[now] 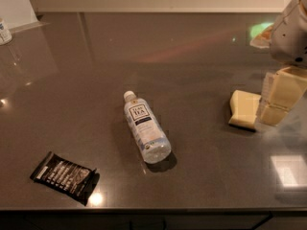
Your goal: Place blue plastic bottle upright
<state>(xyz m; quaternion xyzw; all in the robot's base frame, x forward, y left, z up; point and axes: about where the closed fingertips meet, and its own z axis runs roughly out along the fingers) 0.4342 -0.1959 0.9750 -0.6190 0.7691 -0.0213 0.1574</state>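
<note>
The blue plastic bottle (145,133) lies on its side near the middle of the dark grey counter (192,61). It is clear and bluish, with a white label and dark band. Its white cap points to the back left and its base to the front right. My gripper (280,96) hangs at the right edge of the view, far to the right of the bottle and well apart from it. It is well above the pale yellow sponge block (244,108). It holds nothing that I can see.
A flat black snack wrapper (62,175) lies at the front left near the counter's front edge. A small container (5,31) stands at the far left by a white wall. The arm's grey body (290,30) is at the upper right.
</note>
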